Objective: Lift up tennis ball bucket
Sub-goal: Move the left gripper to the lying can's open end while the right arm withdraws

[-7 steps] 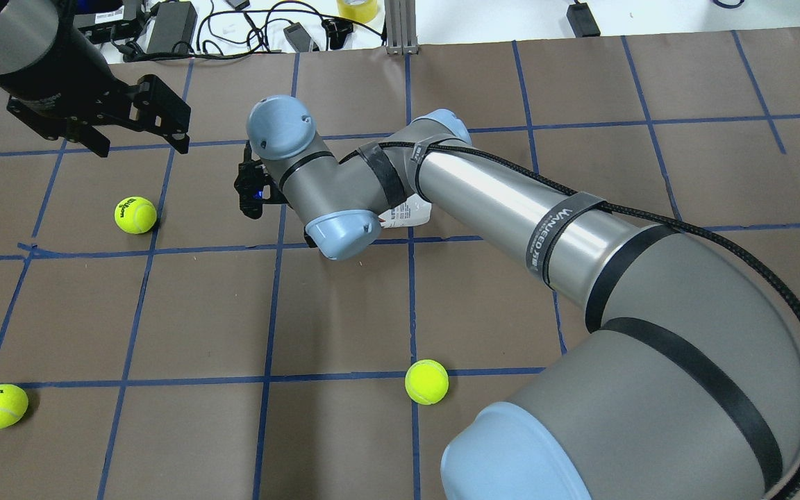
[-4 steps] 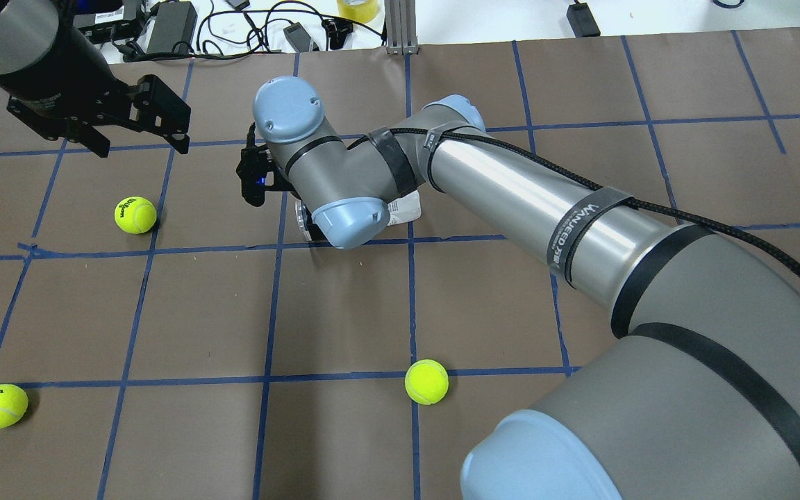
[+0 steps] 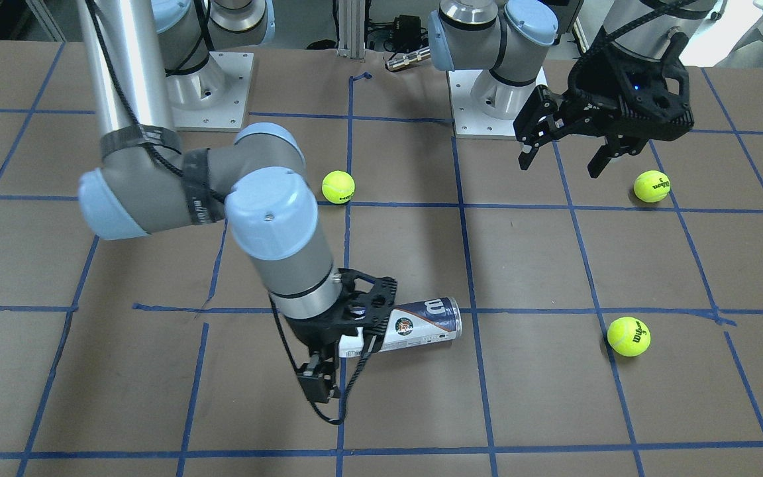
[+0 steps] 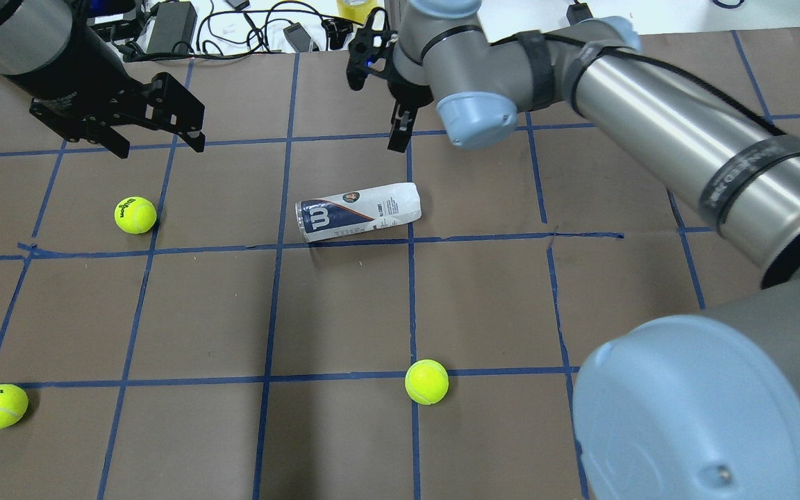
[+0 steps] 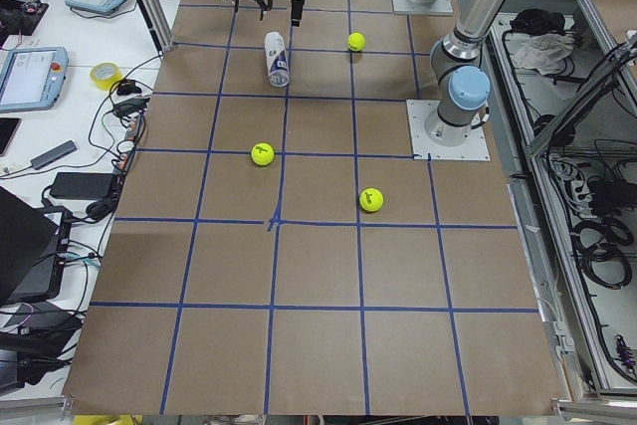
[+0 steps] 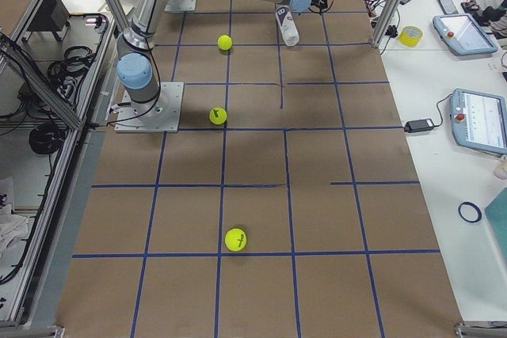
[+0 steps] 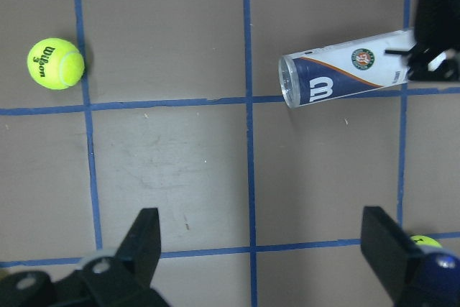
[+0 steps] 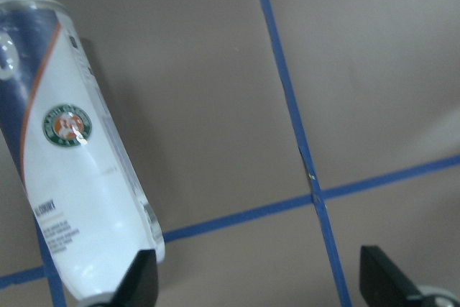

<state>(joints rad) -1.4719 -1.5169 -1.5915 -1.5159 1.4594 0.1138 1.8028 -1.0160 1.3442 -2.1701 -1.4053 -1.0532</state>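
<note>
The tennis ball bucket is a clear tube with a white and navy label and a "W" logo. It lies on its side on the brown table, also in the front view and the left wrist view. My right gripper is open and empty. It hangs above the table just beyond the tube's white end. In the right wrist view the tube lies below the left finger. My left gripper is open and empty, raised at the far left.
Five yellow-green tennis balls lie loose on the table: one at the left, one at the near left, one near the middle front, two farther right. Cables and power bricks lie beyond the table's far edge.
My right arm has risen and swung toward the far side, uncovering the tube, which stays lying on the table. The left arm has barely moved.
</note>
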